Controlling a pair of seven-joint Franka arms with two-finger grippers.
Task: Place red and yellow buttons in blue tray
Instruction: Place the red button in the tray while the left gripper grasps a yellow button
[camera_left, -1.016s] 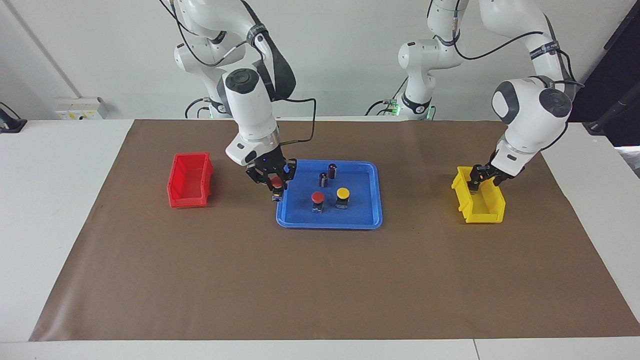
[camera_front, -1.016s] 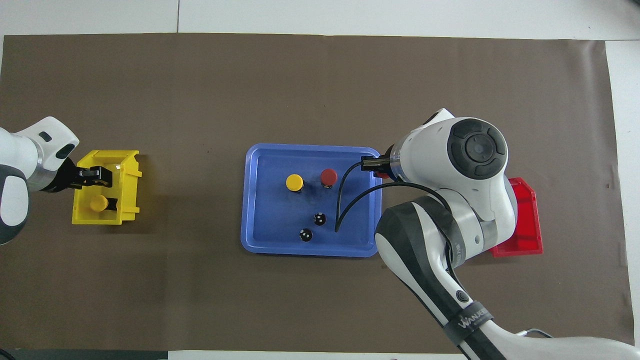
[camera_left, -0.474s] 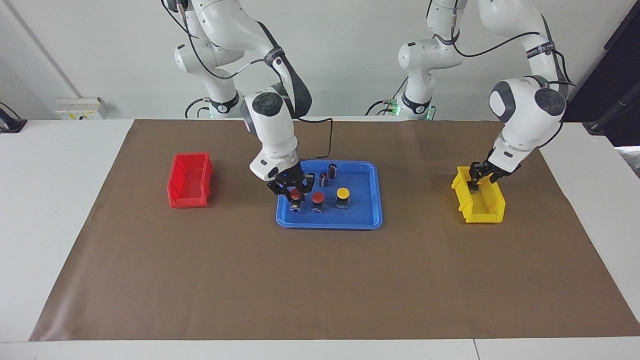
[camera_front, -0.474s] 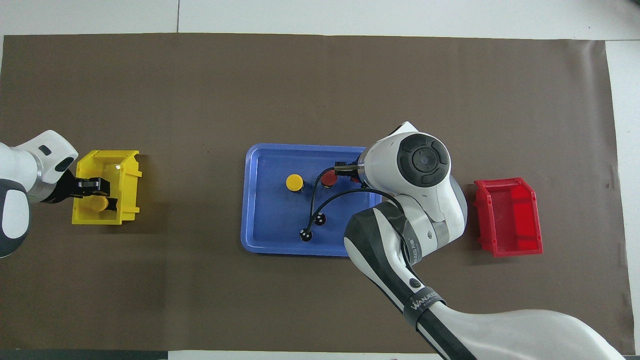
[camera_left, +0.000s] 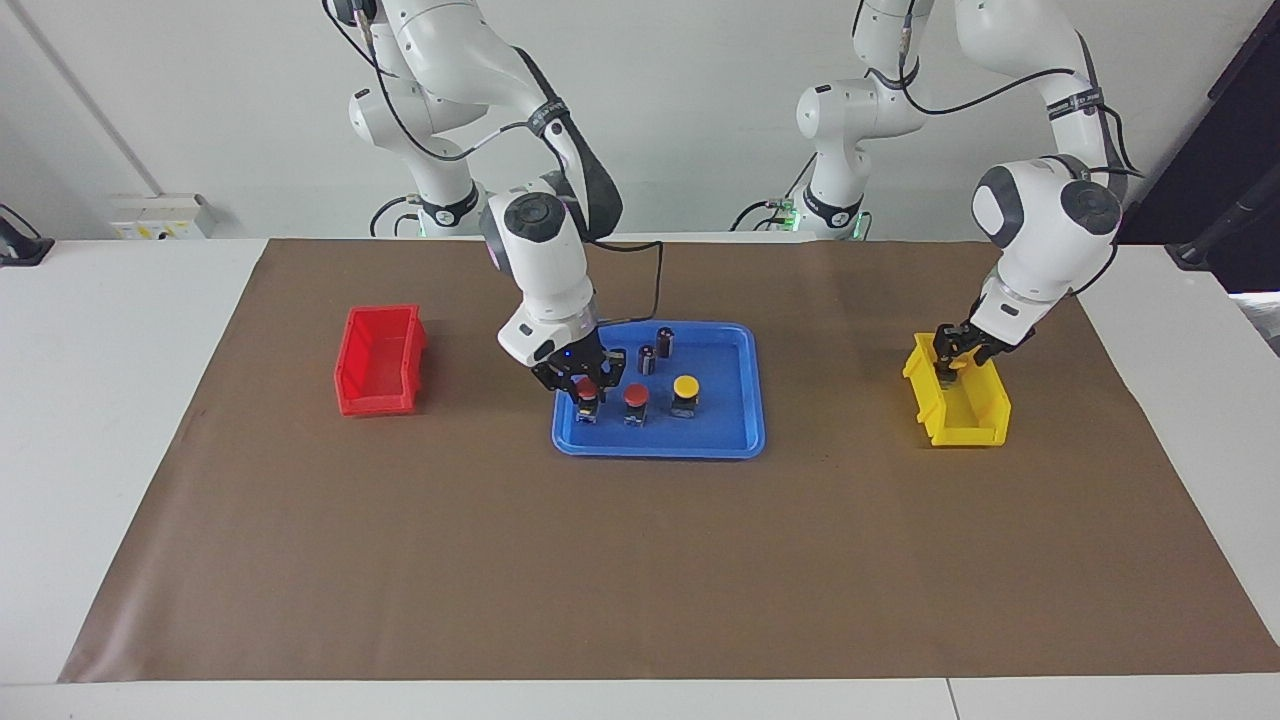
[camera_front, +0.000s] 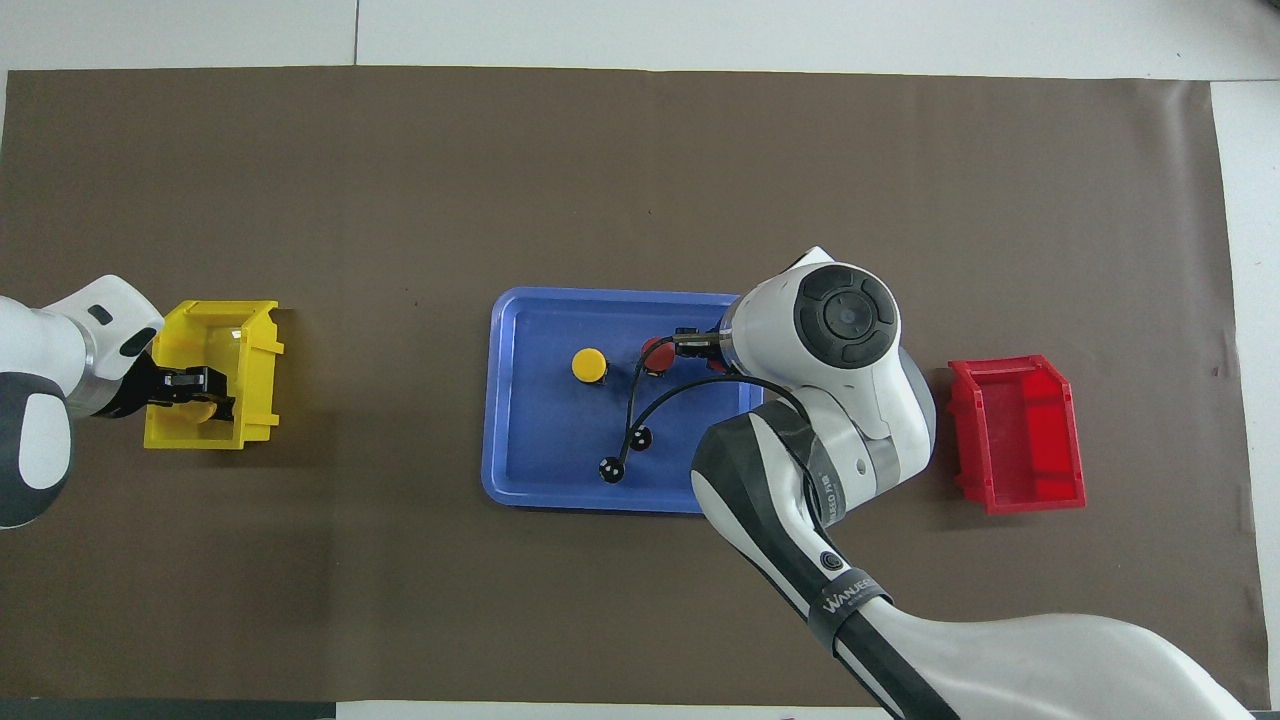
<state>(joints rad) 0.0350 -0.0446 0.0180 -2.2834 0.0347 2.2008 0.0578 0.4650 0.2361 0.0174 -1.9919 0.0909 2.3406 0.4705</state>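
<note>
Lowering the second red button (camera_left: 586, 392) into the blue tray (camera_left: 745, 440), your right gripper (camera_left: 585, 388) is clamped on it while the left gripper (camera_left: 950, 366) dips into the yellow bin (camera_left: 965, 420)
You have the right fingers closed on the red cap's sides, its black base at or just above the tray floor beside a red button (camera_left: 635, 396) and a yellow button (camera_left: 685, 387); two dark cylinders (camera_left: 655, 348) stand nearer the robots. Your left gripper sits around the last yellow button (camera_front: 205, 410) in the bin; I cannot tell whether it grips yet. Expect these buttons to be light, rigid and top-heavy: take the cap or neck squarely, set down upright
</note>
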